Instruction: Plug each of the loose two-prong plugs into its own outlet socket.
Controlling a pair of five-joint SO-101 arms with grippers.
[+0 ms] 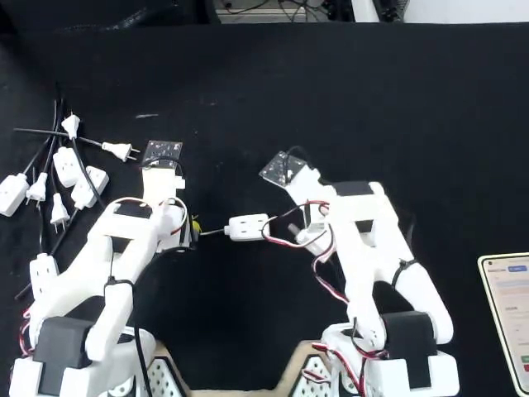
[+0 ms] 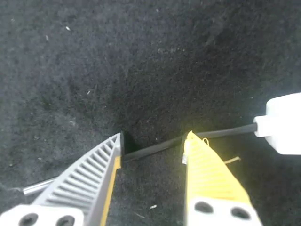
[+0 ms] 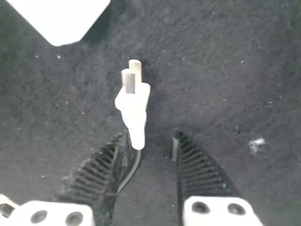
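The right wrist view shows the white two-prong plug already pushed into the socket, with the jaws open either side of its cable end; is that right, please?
Not quite. The plug is not in the socket: the right wrist view shows its two prongs bare, with cloth between them and the socket. The jaws of the right gripper are open either side of the cable end.

White plug (image 3: 134, 99), white socket (image 1: 248, 226), blk cord (image 2: 155, 148), blk table (image 1: 372, 99); L pincer (image 2: 154, 136) yellow/grey, ribbed.
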